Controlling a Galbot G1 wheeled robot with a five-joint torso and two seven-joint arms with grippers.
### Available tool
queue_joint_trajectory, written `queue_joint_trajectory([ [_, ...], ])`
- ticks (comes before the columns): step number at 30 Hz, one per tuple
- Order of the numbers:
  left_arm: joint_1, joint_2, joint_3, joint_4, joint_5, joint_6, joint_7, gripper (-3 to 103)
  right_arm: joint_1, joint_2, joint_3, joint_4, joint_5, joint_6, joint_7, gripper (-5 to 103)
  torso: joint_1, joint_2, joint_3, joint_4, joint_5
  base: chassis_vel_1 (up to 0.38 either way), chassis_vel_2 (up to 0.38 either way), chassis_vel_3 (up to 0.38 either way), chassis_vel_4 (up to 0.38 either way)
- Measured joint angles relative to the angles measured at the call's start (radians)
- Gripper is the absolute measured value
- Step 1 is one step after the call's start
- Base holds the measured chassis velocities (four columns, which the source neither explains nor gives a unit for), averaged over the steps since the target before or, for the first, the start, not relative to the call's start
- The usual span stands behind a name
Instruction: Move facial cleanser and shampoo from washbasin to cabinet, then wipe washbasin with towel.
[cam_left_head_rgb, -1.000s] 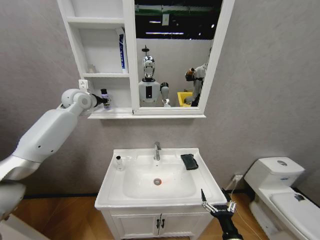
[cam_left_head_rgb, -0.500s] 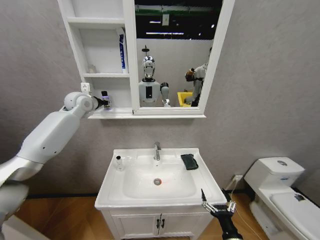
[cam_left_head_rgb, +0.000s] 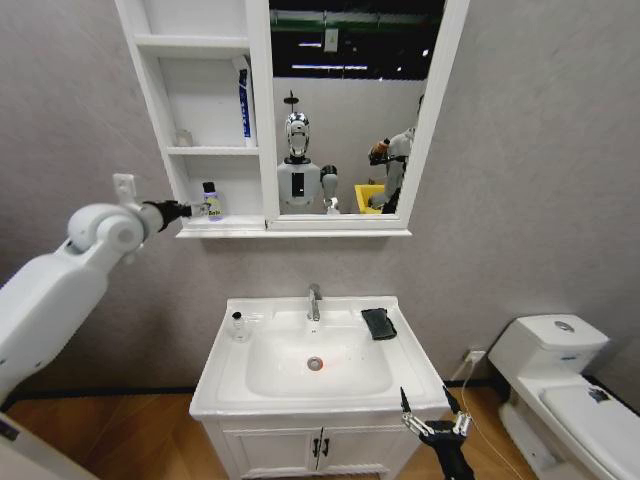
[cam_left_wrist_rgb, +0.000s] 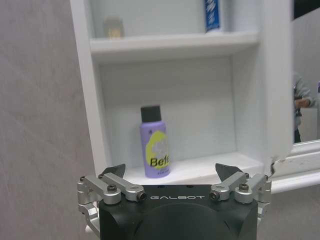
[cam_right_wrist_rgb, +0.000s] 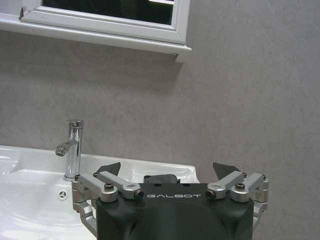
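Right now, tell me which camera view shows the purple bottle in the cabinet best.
The left wrist view: the purple bottle stands upright in the cabinet's lowest compartment, black cap and label plain, beyond the open left gripper. The head view shows it small and far off. The right wrist view faces the washbasin and tap.

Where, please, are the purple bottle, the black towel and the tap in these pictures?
purple bottle (cam_left_wrist_rgb: 156, 152): left wrist view, label.
towel (cam_left_head_rgb: 378, 323): head view, its middle.
tap (cam_right_wrist_rgb: 73, 149): right wrist view, upright body.

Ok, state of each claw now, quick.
Left claw: open, empty, in front of the purple black-capped bottle.
Right claw: open, empty, low beside the washbasin.
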Motion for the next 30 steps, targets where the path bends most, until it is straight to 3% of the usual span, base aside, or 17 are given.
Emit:
queue_joint_trajectory([
  [1,0.000,0.000,0.000,0.000,0.000,0.000,0.000,101,0.000,0.000,0.000,0.000,0.000,0.000,0.000,100,0.000,0.000,0.000,0.0000,0.0000,0.000,0.000,0.000,0.000],
  [3,0.113,0.032,-0.056,-0.076,0.051,-0.072,0.004,99,0.001,0.003,-0.005,-0.016,-0.006,0.008,0.005,100,0.000,0.000,0.000,0.0006,0.0002,0.000,0.000,0.000,0.000],
  [4,0.202,0.038,-0.083,-0.126,0.089,-0.141,-0.022,98,-0.002,0.005,-0.011,-0.027,-0.012,0.016,0.013,100,0.000,0.000,0.000,0.0005,0.0001,0.000,0.000,0.000,0.000],
  [7,0.267,0.016,-0.100,-0.146,0.122,-0.185,-0.042,98,-0.011,0.010,-0.011,-0.027,-0.018,0.021,0.026,100,0.000,0.000,0.000,0.0004,0.0004,0.000,0.000,0.000,0.000],
  [9,0.362,-0.058,-0.107,-0.149,0.195,-0.251,-0.059,98,-0.031,0.031,0.000,-0.011,-0.032,0.030,0.056,100,0.000,0.000,0.000,-0.0011,-0.0001,0.000,0.000,0.000,0.000],
  [13,0.482,-0.124,-0.148,-0.147,0.276,-0.295,-0.057,98,-0.030,0.036,0.002,0.009,-0.035,0.019,0.079,100,0.000,0.000,0.000,-0.0011,0.0003,0.000,0.000,0.000,0.000],
  [16,0.673,-0.249,-0.218,-0.129,0.412,-0.344,-0.003,98,-0.015,0.028,0.003,0.056,-0.037,-0.014,0.095,100,0.000,0.000,0.000,0.0007,0.0001,0.000,0.000,0.000,0.000],
  [17,0.673,-0.249,-0.218,-0.129,0.412,-0.344,-0.003,98,-0.015,0.028,0.003,0.056,-0.037,-0.014,0.095,100,0.000,0.000,0.000,0.0007,0.0001,0.000,0.000,0.000,0.000],
  [20,0.810,-0.390,-0.230,-0.076,0.582,-0.404,0.074,98,-0.009,0.011,0.004,0.112,-0.035,-0.043,0.100,100,0.000,0.000,0.000,0.0002,0.0003,0.000,0.000,0.000,0.000],
  [29,0.879,-0.557,-0.214,0.049,0.748,-0.506,0.150,96,-0.080,-0.013,0.005,0.238,0.034,-0.117,0.070,100,0.000,0.000,0.000,-0.0002,0.0003,0.000,0.000,0.000,0.000],
  [30,0.881,-0.580,-0.210,0.080,0.770,-0.527,0.160,100,-0.098,-0.016,0.013,0.264,0.043,-0.124,0.067,100,0.000,0.000,0.000,-0.0001,0.0002,0.000,0.000,0.000,0.000],
])
